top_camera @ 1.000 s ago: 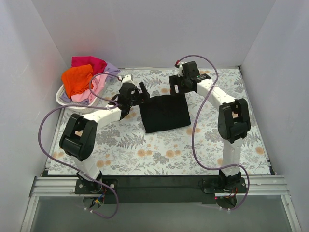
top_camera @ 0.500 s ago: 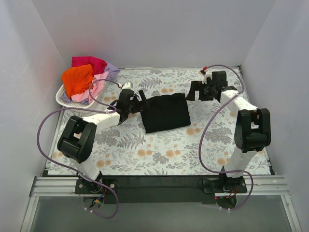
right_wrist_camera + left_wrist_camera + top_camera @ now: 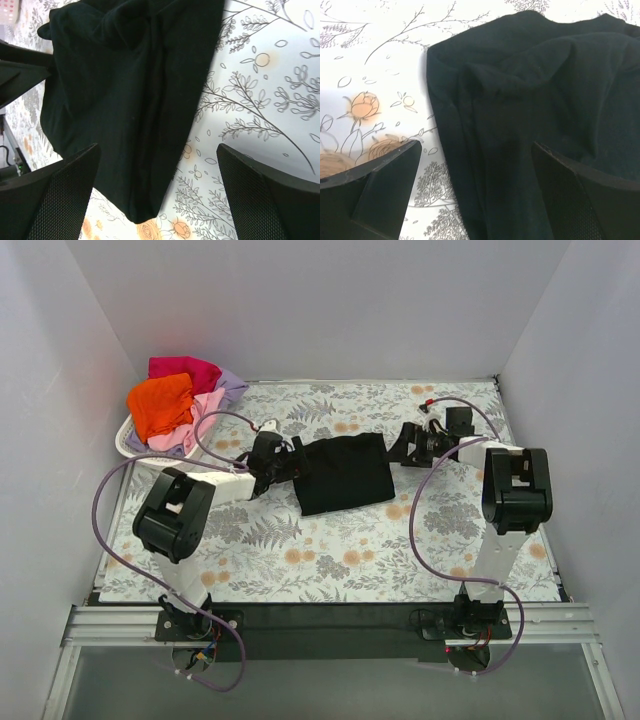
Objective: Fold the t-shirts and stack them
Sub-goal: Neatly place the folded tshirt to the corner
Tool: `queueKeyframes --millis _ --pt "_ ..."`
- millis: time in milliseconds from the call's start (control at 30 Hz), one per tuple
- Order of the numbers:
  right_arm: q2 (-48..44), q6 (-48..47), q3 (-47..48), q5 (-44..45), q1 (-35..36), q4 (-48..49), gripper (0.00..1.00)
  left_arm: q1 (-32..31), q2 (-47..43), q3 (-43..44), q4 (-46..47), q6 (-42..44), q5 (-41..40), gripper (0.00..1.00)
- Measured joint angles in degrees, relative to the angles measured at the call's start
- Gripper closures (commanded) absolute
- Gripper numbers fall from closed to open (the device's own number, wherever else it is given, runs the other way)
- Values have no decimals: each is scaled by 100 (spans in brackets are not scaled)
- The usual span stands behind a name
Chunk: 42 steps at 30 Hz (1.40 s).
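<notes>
At counter centre: black t-shirt [image 3: 343,473] lies folded to a rough rectangle, creased on top.
Left claw [image 3: 291,462]: at the shirt's 9 o'clock edge, opened wide, gripping nothing.
Right claw [image 3: 403,447]: at its 3 o'clock edge, equally wide, empty.
Remaining: orange t-shirt [image 3: 160,405], pink t-shirt [image 3: 205,415], magenta-red t-shirt [image 3: 185,368], lavender t-shirt [image 3: 232,387] heaped unfolded in white basket [image 3: 127,440] at 10 o'clock; no stack begun, by my reading.
Counter [image 3: 330,550]: floral-print cover, flat.
Room: plain white walls [image 3: 330,310] on three sides.
</notes>
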Motion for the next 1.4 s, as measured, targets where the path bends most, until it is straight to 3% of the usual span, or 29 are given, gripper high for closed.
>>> queueKeyframes --millis 467,600,700,733,833,1100,1233,1400 --pt "358 142 168 -144 813 400 12 2 330 160 514 -2 173 16" --pt "407 195 214 -66 1054 501 16 2 332 155 535 -7 199 16" --pt "435 219 245 28 1182 538 27 4 339 151 566 -22 229 16" --pt "448 227 262 76 1220 542 40 7 343 151 577 -24 245 16" --pt "592 282 326 219 1329 562 54 7 354 140 625 -42 289 16" --pt "813 374 577 295 1567 595 61 7 361 96 737 -46 356 17" --pt "920 407 671 404 1762 588 98 4 369 94 767 -52 387 17" --pt "1080 498 839 376 1897 592 99 2 369 61 826 -57 404 17"
